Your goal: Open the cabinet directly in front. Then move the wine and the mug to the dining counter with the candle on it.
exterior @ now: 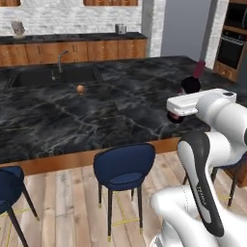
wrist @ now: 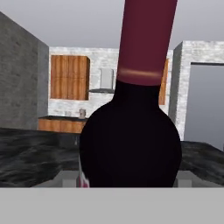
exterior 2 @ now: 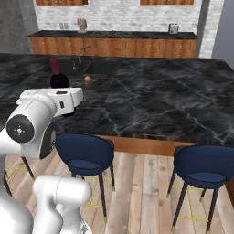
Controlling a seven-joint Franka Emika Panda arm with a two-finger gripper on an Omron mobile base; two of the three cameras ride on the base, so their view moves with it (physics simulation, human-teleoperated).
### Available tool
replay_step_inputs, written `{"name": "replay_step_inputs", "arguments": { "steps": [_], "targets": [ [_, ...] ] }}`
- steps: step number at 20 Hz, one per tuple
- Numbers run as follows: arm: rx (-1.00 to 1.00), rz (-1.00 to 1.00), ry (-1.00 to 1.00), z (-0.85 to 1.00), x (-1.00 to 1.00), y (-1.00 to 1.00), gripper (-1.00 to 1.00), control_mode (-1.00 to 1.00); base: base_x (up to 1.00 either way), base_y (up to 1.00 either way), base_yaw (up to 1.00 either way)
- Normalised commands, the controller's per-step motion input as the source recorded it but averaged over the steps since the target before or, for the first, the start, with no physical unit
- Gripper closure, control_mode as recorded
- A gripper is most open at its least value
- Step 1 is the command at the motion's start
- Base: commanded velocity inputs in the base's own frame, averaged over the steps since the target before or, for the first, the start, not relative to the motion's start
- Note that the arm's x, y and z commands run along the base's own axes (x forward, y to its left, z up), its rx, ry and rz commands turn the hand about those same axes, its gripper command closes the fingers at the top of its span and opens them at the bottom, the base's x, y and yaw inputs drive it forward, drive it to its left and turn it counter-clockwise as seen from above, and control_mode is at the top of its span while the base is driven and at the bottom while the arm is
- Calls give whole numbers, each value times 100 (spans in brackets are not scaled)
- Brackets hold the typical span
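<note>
The wine (wrist: 131,144), a dark bottle with a red foil neck, stands very close in the hand view and hides my fingertips. From the base views the wine (exterior: 191,83) rises upright behind the white hand, over the near right part of the dining counter (exterior: 111,118). My gripper (exterior: 176,116) is shut on its lower body; whether the bottle's base rests on the marble is hidden. The candle (exterior: 80,89) is a small pale shape near the counter's middle, well left of the bottle. The mug is out of view. I cannot tell which cupboard is the cabinet.
A sink and tap (exterior: 60,61) are set into the island's far side. Blue stools (exterior: 124,169) stand along its near edge. A back counter (exterior: 72,38) runs under the brick wall, with wooden wall cupboards (wrist: 69,76) above it and an oven (exterior: 232,46) at right.
</note>
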Motion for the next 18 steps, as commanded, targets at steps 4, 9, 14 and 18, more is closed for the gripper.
{"name": "replay_step_inputs", "arguments": {
  "steps": [4, 9, 14, 18],
  "targets": [
    [0, 0, 0, 0, 0, 0, 100, 100, -49, 100, 0],
    [0, 0, 0, 0, 0, 0, 100, 100, -58, 100, 0],
    [0, 0, 0, 0, 0, 0, 100, 100, -29, 100, 0],
    [0, 0, 0, 0, 0, 0, 100, 100, -3, 100, 0]
  ]
}}
